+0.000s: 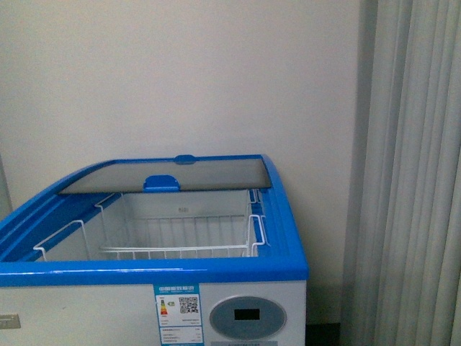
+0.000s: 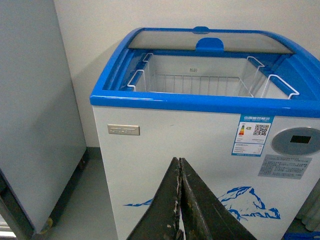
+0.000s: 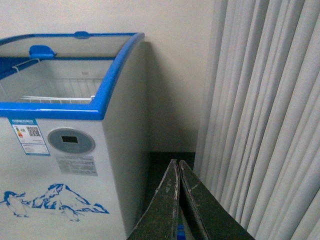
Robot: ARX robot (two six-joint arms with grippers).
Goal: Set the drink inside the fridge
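Note:
The fridge [image 1: 238, 277] is a white chest cooler with a blue rim, straight ahead in the front view. Its glass lid [image 1: 180, 175] is slid to the back, and white wire baskets [image 1: 180, 249] show inside. No drink shows in any view. My left gripper [image 2: 179, 162] is shut with nothing in it, low in front of the fridge [image 2: 200, 150] by the mountain graphic. My right gripper [image 3: 178, 163] is also shut and empty, off the cooler's right front corner [image 3: 107, 112]. Neither arm shows in the front view.
A plain grey-white cabinet [image 2: 35, 110] on castors stands left of the cooler. Pale curtains [image 1: 410, 173] hang to its right, with a narrow dark floor gap [image 3: 167, 160] between. A cream wall [image 1: 180, 72] stands behind.

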